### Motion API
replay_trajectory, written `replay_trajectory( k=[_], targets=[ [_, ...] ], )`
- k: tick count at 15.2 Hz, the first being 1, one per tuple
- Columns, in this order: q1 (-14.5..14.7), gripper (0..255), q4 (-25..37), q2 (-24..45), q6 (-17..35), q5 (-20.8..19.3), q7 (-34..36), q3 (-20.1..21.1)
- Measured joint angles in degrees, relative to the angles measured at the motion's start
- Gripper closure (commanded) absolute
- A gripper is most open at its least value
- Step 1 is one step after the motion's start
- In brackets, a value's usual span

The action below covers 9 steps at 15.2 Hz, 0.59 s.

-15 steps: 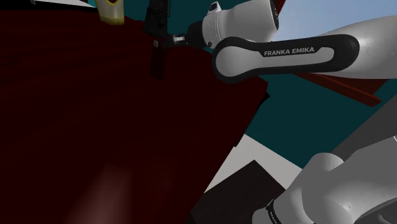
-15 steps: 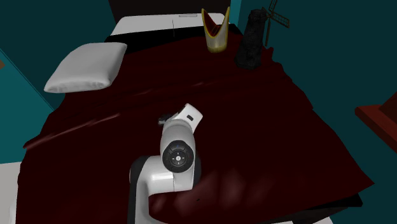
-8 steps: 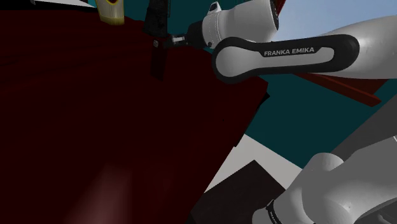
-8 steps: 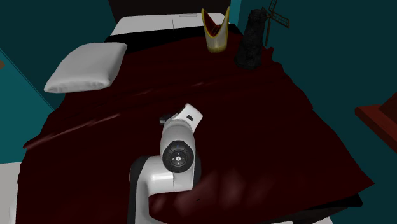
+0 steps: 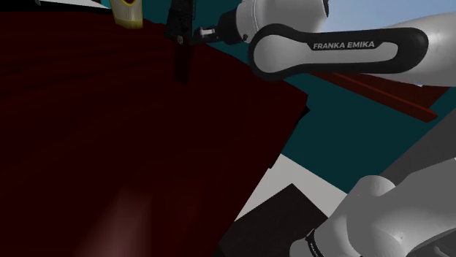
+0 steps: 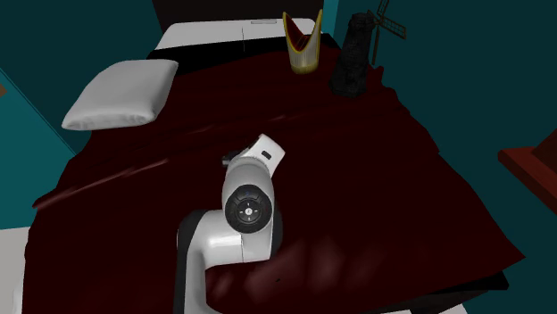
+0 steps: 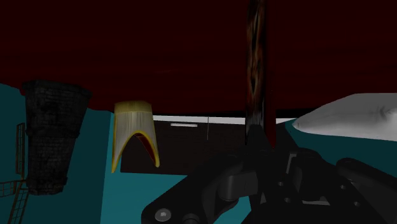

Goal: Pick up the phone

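Shoulder view showed the white Franka arm [image 5: 351, 51] stretched nearly level across the frame. Its wrist was turned so that the all-black two-finger gripper [image 5: 180, 38] pointed roughly level over the dark red bedspread [image 5: 109, 146]. Its jaws were closed on the upper end of a thin dark slab-shaped phone [image 5: 183, 67], which hung upright from them above the cloth. Wrist view had the phone [image 7: 257, 63] edge-on, running out from the gripper [image 7: 257, 141]. A yellow forked ornament [image 7: 133, 130], a black model windmill [image 7: 51, 133] and a white pillow [image 7: 356, 114] lay beyond.
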Motion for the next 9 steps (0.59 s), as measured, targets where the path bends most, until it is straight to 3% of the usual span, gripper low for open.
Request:
replay_trajectory(
  k=[9],
  targets=[
    [-0.6,255,6.0,-0.8,-6.7,-0.5,0.5,0.1]
  ],
)
